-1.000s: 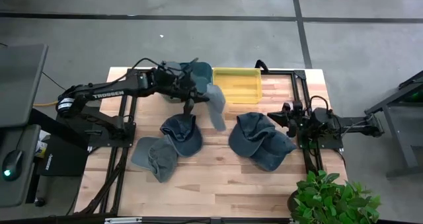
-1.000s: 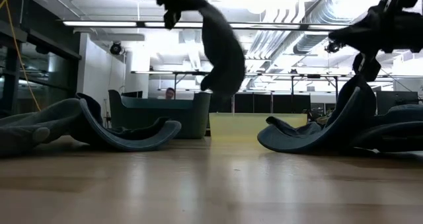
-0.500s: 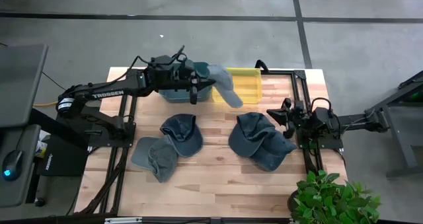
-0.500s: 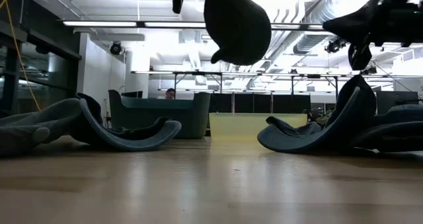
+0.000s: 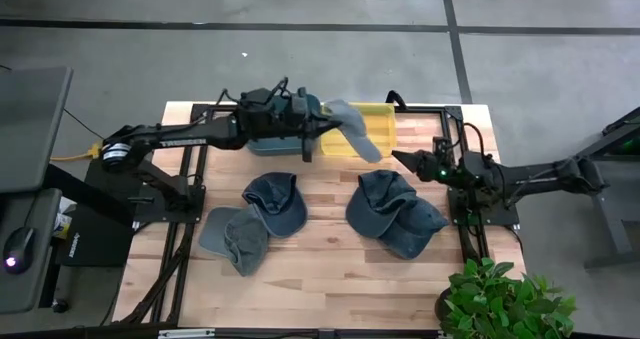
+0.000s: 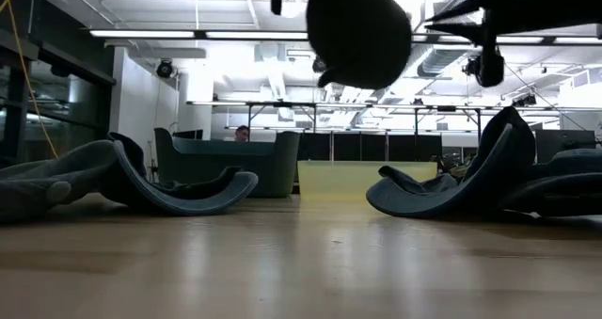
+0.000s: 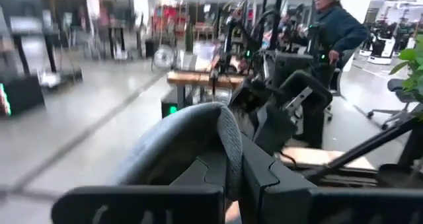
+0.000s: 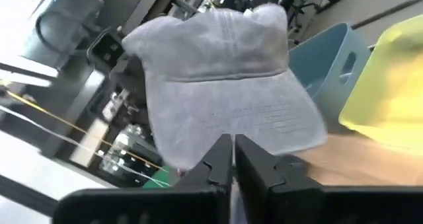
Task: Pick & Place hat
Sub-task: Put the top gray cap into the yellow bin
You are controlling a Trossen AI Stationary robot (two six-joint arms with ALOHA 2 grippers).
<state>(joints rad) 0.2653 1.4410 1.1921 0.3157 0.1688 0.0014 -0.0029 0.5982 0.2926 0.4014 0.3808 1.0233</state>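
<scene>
Two left fingers (image 7: 258, 174) clamp the edge of a grey hat (image 5: 350, 129), left gripper (image 5: 312, 131) holding it in the air over the yellow bin (image 5: 372, 119), beside the blue bin (image 5: 262, 139). Right gripper (image 5: 403, 159) sits off the table near the hat, fingers (image 8: 221, 159) close together, nothing between them. Four more hats lie on the wooden table (image 5: 330, 269): two (image 5: 255, 214) left, two (image 5: 395, 214) right. Potted plant (image 5: 500, 299) at the near right corner.

Hat (image 5: 352, 131) above bin (image 5: 365, 129); tub (image 5: 285, 129) left of it; 4 hats in front.
</scene>
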